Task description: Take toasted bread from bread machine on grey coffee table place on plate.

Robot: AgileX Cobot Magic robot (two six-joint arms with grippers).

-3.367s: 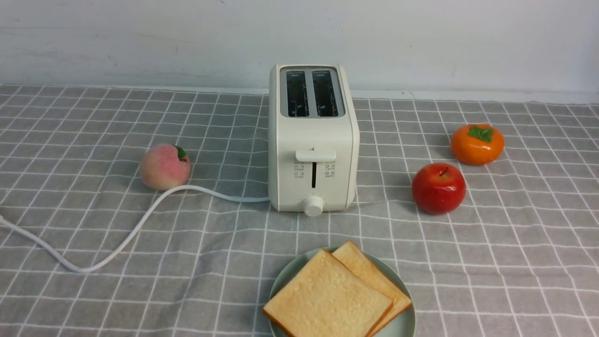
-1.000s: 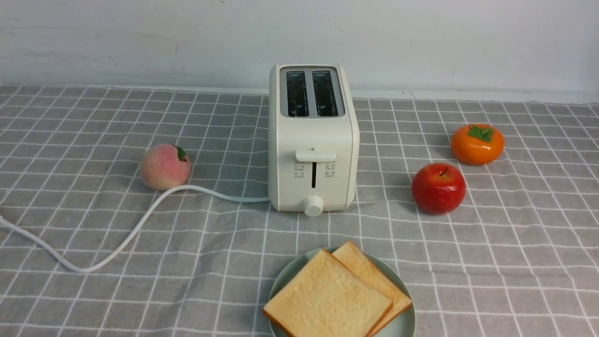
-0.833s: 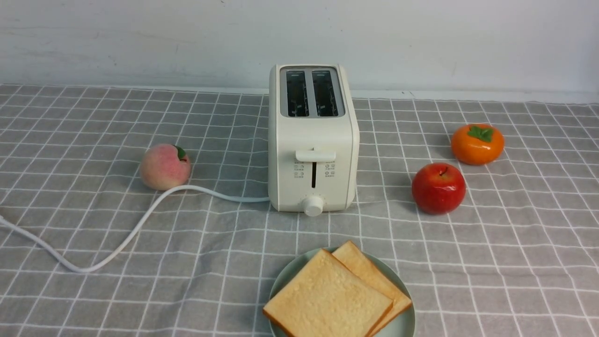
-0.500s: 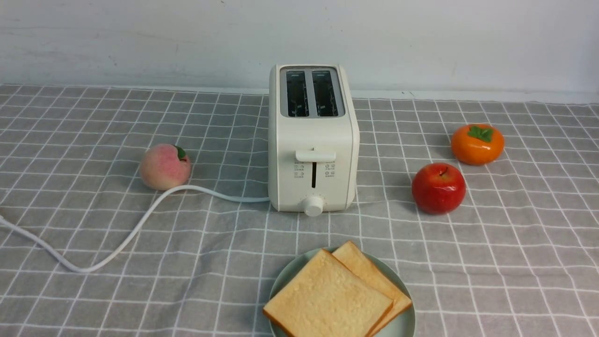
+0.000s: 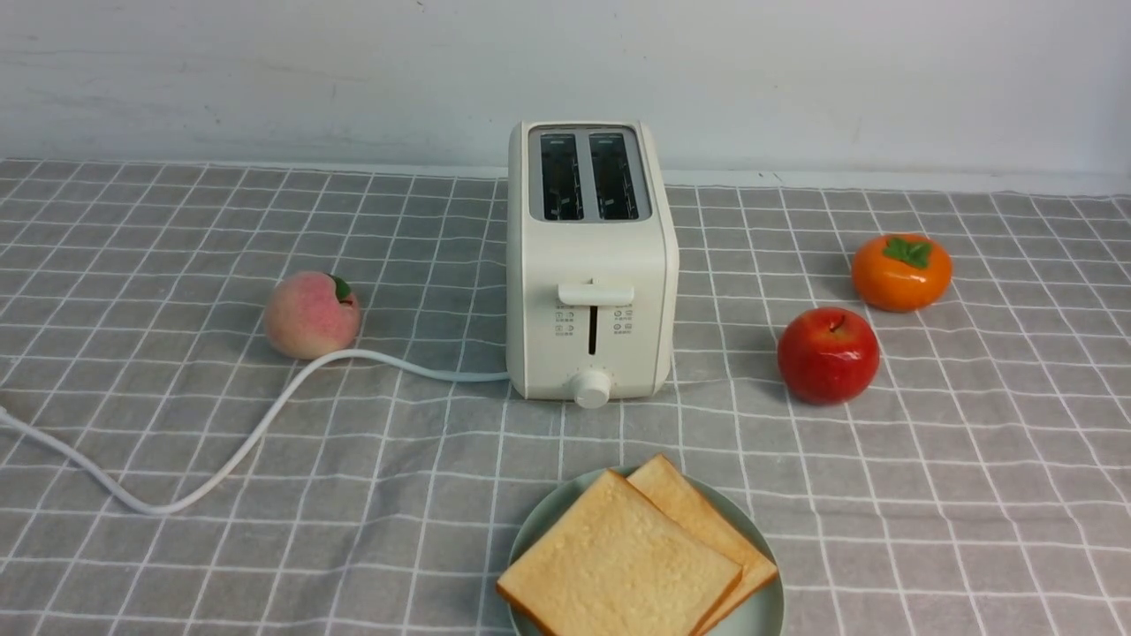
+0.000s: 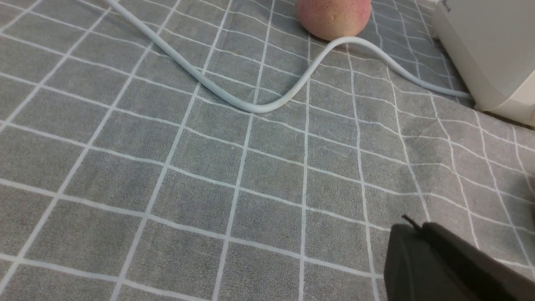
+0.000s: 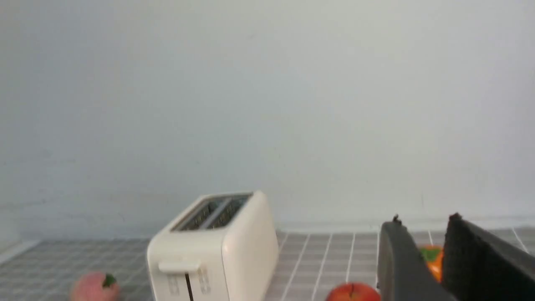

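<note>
Two slices of toasted bread lie overlapping on the pale green plate at the near edge of the grey coffee table. Behind it stands the cream bread machine, both slots showing dark with no bread, its lever up. Neither gripper shows in the front view. In the left wrist view my left gripper is shut and holds nothing, low over the cloth, with the bread machine at the picture's edge. My right gripper is open and empty, raised, facing the bread machine from a distance.
A peach sits left of the bread machine, touching the white cord that loops off toward the left edge. A red apple and an orange persimmon sit to the right. A white wall backs the table.
</note>
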